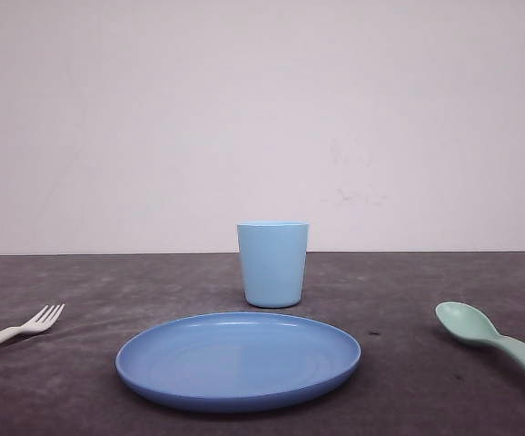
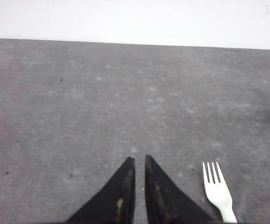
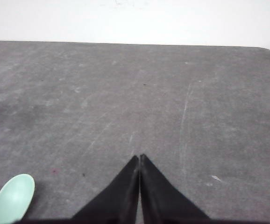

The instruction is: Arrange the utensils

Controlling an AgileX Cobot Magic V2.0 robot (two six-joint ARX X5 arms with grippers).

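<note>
A dark grey table [image 1: 408,272] runs from the near edge of the front view back to a bare white wall [image 1: 262,109]. On it, near the middle, lies a round blue plate [image 1: 238,359], flat and with nothing on it. Just behind the plate stands a light blue cup [image 1: 272,263], upright, a narrow strip of table between the two.

The spoon [image 1: 494,341], pale mint green, lies on the table well to the right of the plate, bowl up and pointing toward the middle, its handle running off toward the near right corner. The fork [image 1: 22,330], small and white, lies well to the left of the plate, its four tines pointing toward the middle and its handle leaving the frame at the left edge.

In the left wrist view the left gripper [image 2: 139,161] hangs over bare table with its two black fingers nearly together, a thin slit between the tips, nothing held; the fork lies just beside it. In the right wrist view the right gripper [image 3: 139,157] has its fingers pressed tip to tip, holding nothing, with the spoon's bowl near it on the table.
</note>
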